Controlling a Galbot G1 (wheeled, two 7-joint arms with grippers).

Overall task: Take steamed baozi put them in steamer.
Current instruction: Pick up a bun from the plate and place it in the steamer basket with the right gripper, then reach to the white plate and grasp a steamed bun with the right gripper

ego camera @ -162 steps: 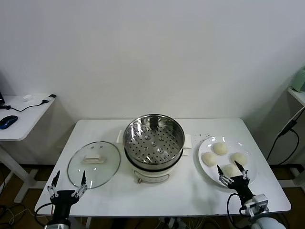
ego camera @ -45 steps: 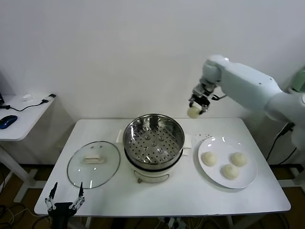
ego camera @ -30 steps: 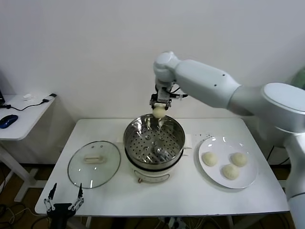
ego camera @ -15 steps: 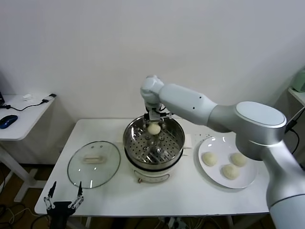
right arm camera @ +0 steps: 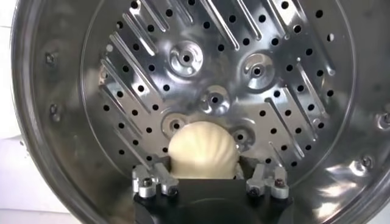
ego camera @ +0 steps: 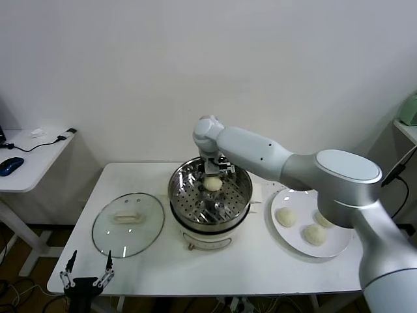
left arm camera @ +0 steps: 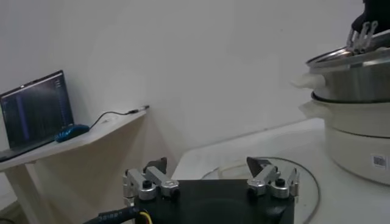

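Right gripper: the black-fingered right gripper (ego camera: 213, 175) is reaching down inside the round shiny steel steamer pot (ego camera: 184, 195), its white arm stretching across from the right; its fingers (right arm camera: 150, 181) are opening to let go of a small round cream-white steamed baozi (right arm camera: 203, 151).

Released baozi: the bun (ego camera: 213, 184) is at the perforated metal tray (right arm camera: 256, 103), toward the rear half of the pot; whether it is touching the tray cannot be told.

Steamer: the steel pot is sitting on its cream-white electric base (ego camera: 207, 240) at the middle of the white rectangular table (ego camera: 228, 267); the tray is showing bare slots and holes all around the released bun.

Remaining baozi: three cream-white buns are lying on the flat white round plate (ego camera: 290, 240) to the right of the steamer, one at the left (ego camera: 285, 216), one at the front (ego camera: 315, 234), one at the right (ego camera: 324, 220) partly hidden behind the arm.

Lid: the round glass lid (ego camera: 128, 223) with a pale handle is lying flat on the table to the left of the steamer, just beside it.

Left gripper: the dark left gripper (ego camera: 86, 277) is hanging low at the table's front left edge, near the lid, its fingers (left arm camera: 144, 182) standing spread apart and holding nothing.

Side table: a white side desk (ego camera: 29, 156) is standing well apart at far left, carrying a blue computer mouse (ego camera: 11, 165).
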